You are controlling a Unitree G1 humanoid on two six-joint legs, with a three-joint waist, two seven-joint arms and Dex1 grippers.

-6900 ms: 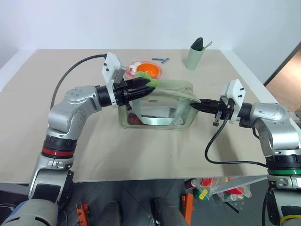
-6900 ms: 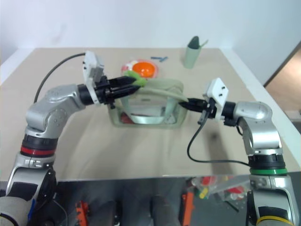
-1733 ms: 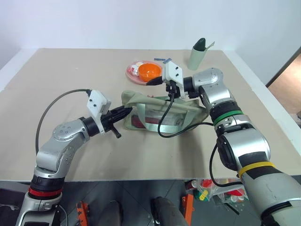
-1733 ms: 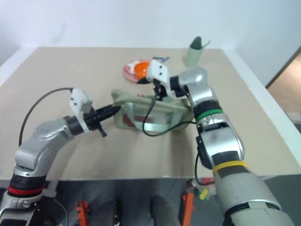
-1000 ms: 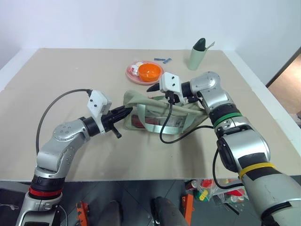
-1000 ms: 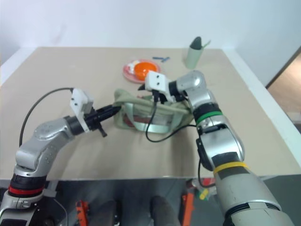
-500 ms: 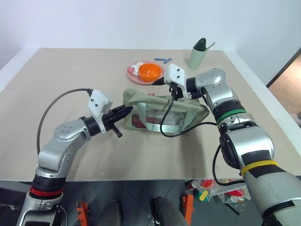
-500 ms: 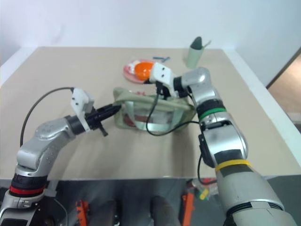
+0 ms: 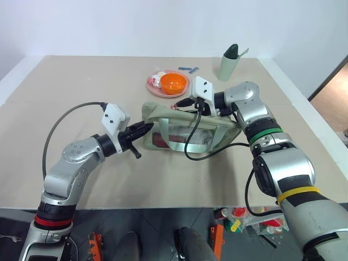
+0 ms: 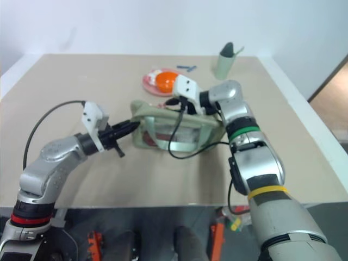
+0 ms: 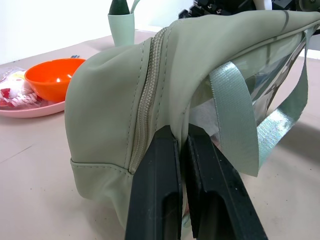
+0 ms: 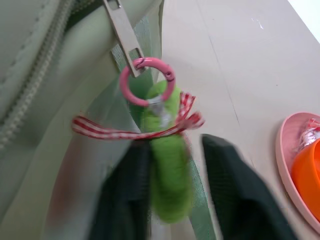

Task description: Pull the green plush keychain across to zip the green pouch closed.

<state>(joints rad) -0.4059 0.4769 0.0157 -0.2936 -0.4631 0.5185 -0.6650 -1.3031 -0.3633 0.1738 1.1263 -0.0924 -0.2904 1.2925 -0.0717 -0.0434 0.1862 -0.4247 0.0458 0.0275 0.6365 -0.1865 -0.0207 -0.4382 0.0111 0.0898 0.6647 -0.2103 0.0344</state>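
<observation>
Lab-like test room: bare beige table (image 9: 163, 179) against plain white wall (image 9: 136, 24).

We counted one green pouch (image 9: 187, 128), one green plush keychain (image 12: 167, 165) on one pink ring (image 12: 146, 82), one orange bowl (image 9: 173, 83) on one pink plate (image 9: 155, 87), one sage cup (image 9: 226, 66), two grippers, and perhaps two small blue items (image 9: 187, 69).

Beige worktop (image 9: 81, 81) carries the non-task items at its far side. Pink plate (image 9: 154, 86) sits far of centre, holding an orange bowl (image 9: 173, 82) and a small red-and-white wrapped item (image 9: 158, 79). Small blue object (image 9: 187, 69) lies just beyond. Sage-green cup (image 9: 227, 66) stands upright at far right, dark object inside.
</observation>
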